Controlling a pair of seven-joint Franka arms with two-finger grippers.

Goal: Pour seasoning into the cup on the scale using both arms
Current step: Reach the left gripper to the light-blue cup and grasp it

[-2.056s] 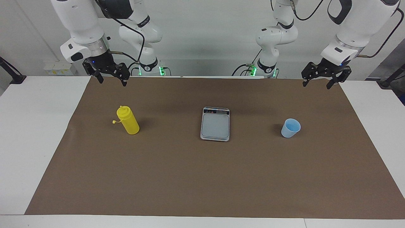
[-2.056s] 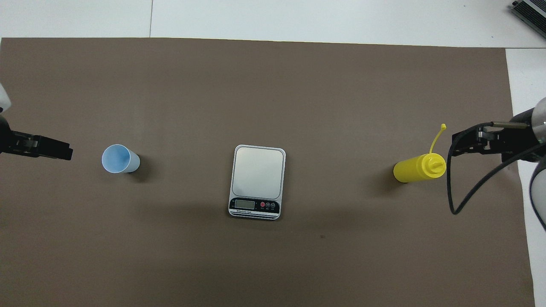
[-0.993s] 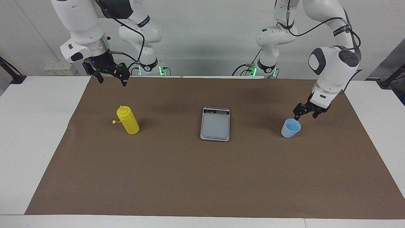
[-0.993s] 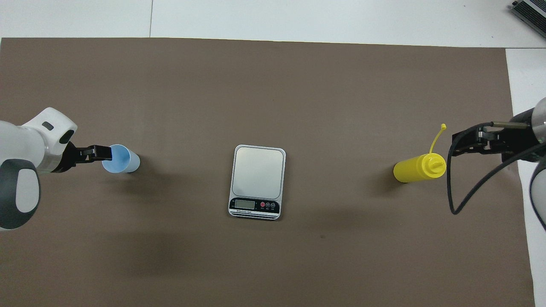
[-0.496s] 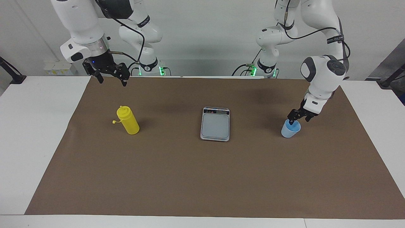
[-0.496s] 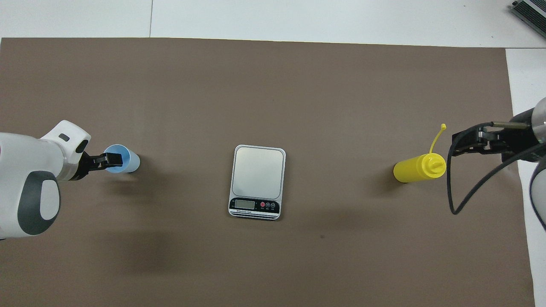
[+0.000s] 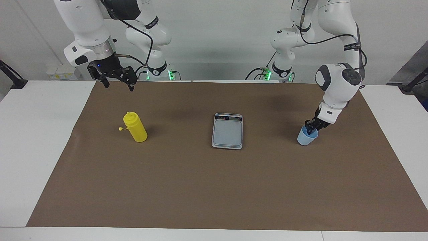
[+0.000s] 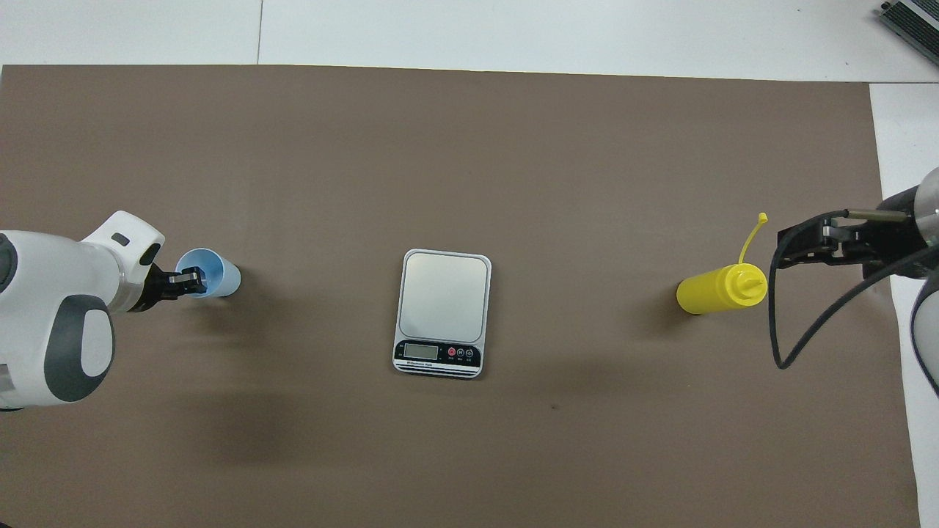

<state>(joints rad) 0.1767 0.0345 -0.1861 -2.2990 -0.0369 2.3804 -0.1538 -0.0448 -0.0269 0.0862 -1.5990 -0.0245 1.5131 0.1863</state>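
Pincer of the left arm (image 7: 311,128) grips the cup's (image 7: 305,139) rim, cup standing on the counter (image 7: 214,187). Right pincer (image 7: 117,82) hangs spread above the seasoning (image 7: 135,128); scale (image 7: 227,131) sits between.

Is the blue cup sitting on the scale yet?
No, the cup stands on the brown mat toward the left arm's end of the table, well apart from the scale, whose plate is bare.

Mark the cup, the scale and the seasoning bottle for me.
cup (image 7: 303,139), facing view: on its outer wall below the rim.
scale (image 8: 444,297), overhead view: on the bare weighing plate.
seasoning bottle (image 7: 137,130), facing view: on the middle of its yellow body.
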